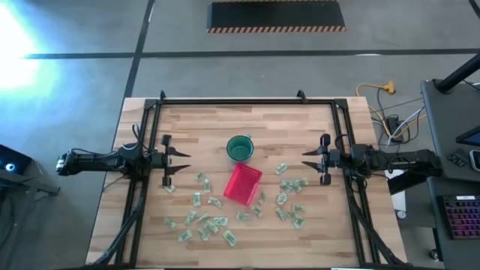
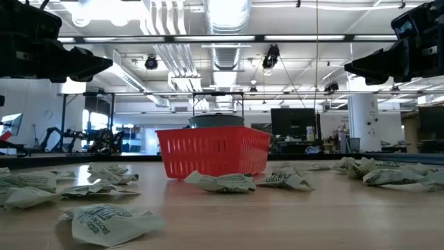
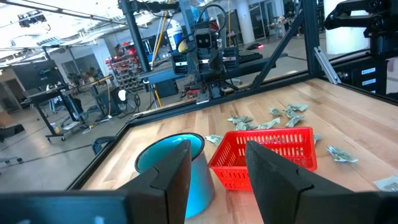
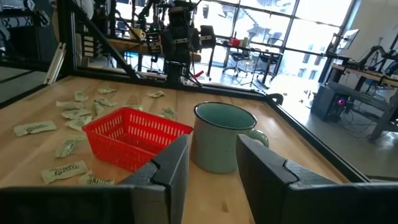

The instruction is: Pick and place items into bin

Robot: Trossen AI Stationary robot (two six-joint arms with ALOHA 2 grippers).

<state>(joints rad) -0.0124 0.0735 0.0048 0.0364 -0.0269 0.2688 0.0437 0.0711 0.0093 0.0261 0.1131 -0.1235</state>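
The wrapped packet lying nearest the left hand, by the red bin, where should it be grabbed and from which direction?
Probably straight from above, pinching across its short width. That packet lies flat and crumpled on the table, apart from its neighbours, so no edge offers a side grip. The left hand hovers open close by, raised off the table; the bin lies further in toward the table's middle.

Both arms reach in level over the wooden table (image 1: 225, 127) from its opposite sides, the left gripper (image 1: 180, 163) and the right gripper (image 1: 309, 159) raised above it, well apart, facing each other, each with fingers spread.
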